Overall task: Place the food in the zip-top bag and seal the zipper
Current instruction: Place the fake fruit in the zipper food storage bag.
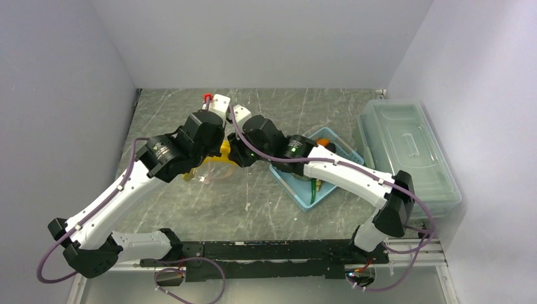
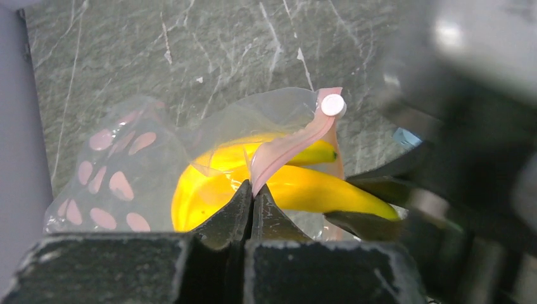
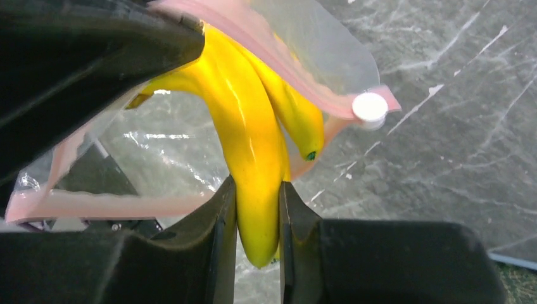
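Yellow plastic catches the eye first: the banana bunch (image 3: 253,145) is pinched at its near end between the jaws of the right gripper (image 3: 258,209), and the rest of the fruit reaches into the gaping mouth of the zip-top bag (image 2: 126,164). The left gripper (image 2: 252,196) has its jaws clamped together on the zipper (image 2: 285,149), and that pale-pink strip curves up from the fingertips to a small white slider (image 2: 332,104) at its end. The bag, clear with pink oval spots, hangs from the left gripper above the grey marbled table (image 1: 285,107), at about nine o'clock from the light-blue basket (image 1: 345,155). In the basket an orange carrot (image 1: 323,142) sits toward twelve o'clock and a thin green pod (image 1: 313,190) toward six. A clear lidded box (image 1: 405,152) stands at three o'clock from the basket, by the wall.
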`<state>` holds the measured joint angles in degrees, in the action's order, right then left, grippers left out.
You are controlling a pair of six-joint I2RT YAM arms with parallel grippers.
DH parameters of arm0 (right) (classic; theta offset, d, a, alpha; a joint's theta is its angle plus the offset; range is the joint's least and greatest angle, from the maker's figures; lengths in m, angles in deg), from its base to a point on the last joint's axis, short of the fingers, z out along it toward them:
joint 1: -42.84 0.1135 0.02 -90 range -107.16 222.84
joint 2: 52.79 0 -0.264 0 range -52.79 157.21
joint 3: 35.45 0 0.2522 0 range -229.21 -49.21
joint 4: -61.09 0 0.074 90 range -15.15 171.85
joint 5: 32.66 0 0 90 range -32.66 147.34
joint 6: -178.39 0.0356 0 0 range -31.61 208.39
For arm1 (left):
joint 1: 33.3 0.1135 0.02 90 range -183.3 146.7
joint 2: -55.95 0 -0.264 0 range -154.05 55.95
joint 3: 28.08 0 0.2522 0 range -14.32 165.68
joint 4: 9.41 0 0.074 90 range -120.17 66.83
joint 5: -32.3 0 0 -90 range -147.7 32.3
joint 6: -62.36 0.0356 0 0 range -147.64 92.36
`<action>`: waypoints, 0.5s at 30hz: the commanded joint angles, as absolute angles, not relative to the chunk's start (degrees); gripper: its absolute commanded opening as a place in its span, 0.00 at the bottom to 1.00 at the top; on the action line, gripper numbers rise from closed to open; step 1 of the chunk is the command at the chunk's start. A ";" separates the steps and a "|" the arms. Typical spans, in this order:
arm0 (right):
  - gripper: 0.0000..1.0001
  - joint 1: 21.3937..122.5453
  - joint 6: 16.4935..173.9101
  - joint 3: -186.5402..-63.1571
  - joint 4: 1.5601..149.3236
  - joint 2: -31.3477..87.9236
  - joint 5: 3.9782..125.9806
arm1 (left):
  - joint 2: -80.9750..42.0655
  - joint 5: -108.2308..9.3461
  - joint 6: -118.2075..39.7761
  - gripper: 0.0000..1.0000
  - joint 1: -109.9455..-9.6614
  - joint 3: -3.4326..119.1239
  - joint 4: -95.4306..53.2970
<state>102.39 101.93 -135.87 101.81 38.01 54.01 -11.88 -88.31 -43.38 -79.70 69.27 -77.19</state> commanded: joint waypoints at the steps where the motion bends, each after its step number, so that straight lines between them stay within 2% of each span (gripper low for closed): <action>1: 0.20 102.30 103.68 -138.29 96.75 39.36 54.74 | -10.55 -84.26 -41.17 0.00 -81.09 68.75 -73.36; 6: 0.36 102.34 104.72 -137.23 94.66 37.97 53.00 | -10.16 -84.47 -41.38 0.00 -81.04 68.33 -73.75; 10: 0.54 102.34 104.82 -136.56 93.70 36.30 51.32 | -9.98 -84.34 -41.43 0.00 -81.09 68.04 -73.88; 15: 0.62 102.34 104.65 -135.78 93.48 34.22 48.10 | -9.19 -83.92 -41.58 0.00 -81.04 67.38 -73.46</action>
